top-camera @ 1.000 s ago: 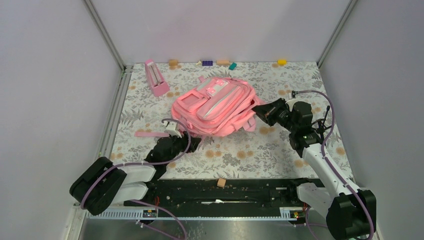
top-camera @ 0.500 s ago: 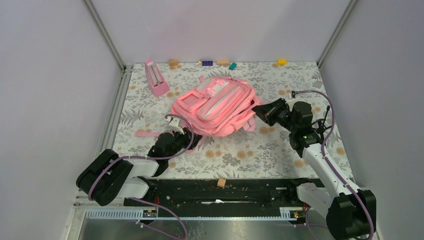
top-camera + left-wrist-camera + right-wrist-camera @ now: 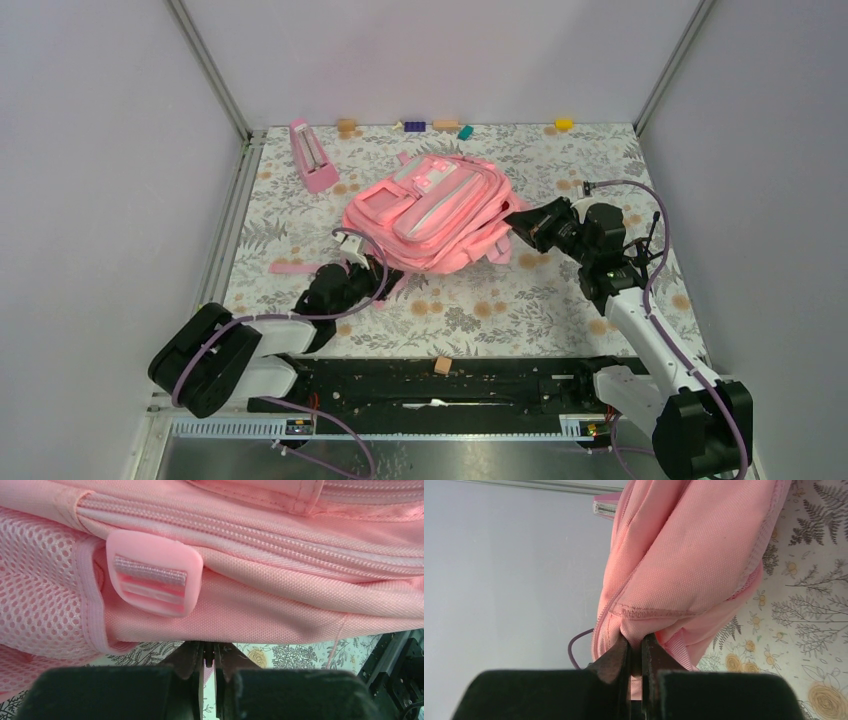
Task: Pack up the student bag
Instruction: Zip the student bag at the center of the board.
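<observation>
The student bag (image 3: 430,210), a soft pink backpack, lies front up in the middle of the flowered table. My left gripper (image 3: 368,272) is at its near-left edge, low on the table. In the left wrist view the gripper (image 3: 214,652) is shut, its tips tucked under the bag's (image 3: 280,605) bottom seam with a pink sliver pinched between them, below a pink strap buckle (image 3: 152,572). My right gripper (image 3: 512,222) is at the bag's right side. In the right wrist view it (image 3: 638,645) is shut on a fold of the bag's fabric (image 3: 689,555).
A pink metronome-shaped object (image 3: 312,155) stands at the back left. Small blocks line the back edge: tan (image 3: 347,126), purple (image 3: 414,126), teal (image 3: 465,132), yellow (image 3: 564,124). A tan block (image 3: 442,366) sits by the near rail. A pink strap (image 3: 295,268) trails left.
My left gripper has closed from open to shut. The right arm and the bag have stayed put.
</observation>
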Available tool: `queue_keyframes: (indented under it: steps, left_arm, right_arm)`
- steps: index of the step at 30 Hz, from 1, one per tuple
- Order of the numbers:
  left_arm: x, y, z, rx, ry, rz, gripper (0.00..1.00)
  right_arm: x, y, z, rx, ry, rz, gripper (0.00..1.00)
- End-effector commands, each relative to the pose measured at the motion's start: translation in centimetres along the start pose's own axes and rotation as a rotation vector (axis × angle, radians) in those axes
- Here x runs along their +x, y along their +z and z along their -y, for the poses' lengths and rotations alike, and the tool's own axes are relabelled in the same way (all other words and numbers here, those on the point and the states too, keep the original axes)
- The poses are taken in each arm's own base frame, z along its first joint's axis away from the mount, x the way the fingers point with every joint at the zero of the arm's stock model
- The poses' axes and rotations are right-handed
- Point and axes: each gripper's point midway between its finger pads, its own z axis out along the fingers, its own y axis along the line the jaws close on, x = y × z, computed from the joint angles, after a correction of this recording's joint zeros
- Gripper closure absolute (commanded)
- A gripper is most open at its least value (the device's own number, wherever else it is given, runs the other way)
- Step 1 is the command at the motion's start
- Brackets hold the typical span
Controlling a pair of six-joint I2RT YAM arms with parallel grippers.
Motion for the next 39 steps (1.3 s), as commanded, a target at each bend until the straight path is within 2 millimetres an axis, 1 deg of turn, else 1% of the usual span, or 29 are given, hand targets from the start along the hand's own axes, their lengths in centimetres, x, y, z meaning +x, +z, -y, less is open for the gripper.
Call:
queue_keyframes:
  steps: [1, 8, 12, 18, 23, 28, 31, 36, 39]
  left_arm:
    - [-2.7, 0.2, 2.4, 0.093, 0.040, 0.055, 1.00]
    - [-2.8, -0.4, 3.5, 0.135, 0.035, 0.040, 1.00]
    - [-2.7, -0.6, 4.4, 0.162, 0.045, 0.020, 1.00]
    - [-2.3, -0.6, 6.4, 0.199, 0.071, -0.009, 1.00]
    - [-2.8, -0.8, 7.5, 0.215, 0.081, 0.003, 1.00]
    - [-3.1, -1.1, 8.2, 0.223, 0.098, 0.000, 1.00]
    - [-3.7, -1.2, 9.0, 0.233, 0.117, 0.001, 1.00]
    - [-4.5, -1.6, 9.5, 0.237, 0.128, 0.014, 1.00]
    - [-4.9, -1.8, 10.2, 0.255, 0.131, 0.020, 1.00]
  right_arm:
    - [-2.7, -2.7, -9.2, -0.265, -0.196, 0.144, 1.00]
    - [-2.8, -2.8, -7.7, -0.213, -0.225, 0.165, 1.00]
    - [-2.6, -2.6, -7.1, -0.209, -0.215, 0.161, 1.00]
    - [-2.1, -2.2, -6.9, -0.205, -0.213, 0.155, 1.00]
    - [-1.6, -1.9, -6.6, -0.197, -0.215, 0.144, 1.00]
    - [-1.0, -1.6, -6.5, -0.190, -0.225, 0.140, 1.00]
    - [-0.5, -1.3, -6.5, -0.188, -0.229, 0.129, 1.00]
    - [0.2, -0.9, -6.5, -0.185, -0.233, 0.113, 1.00]
    - [0.6, -0.6, -6.4, -0.181, -0.237, 0.105, 1.00]
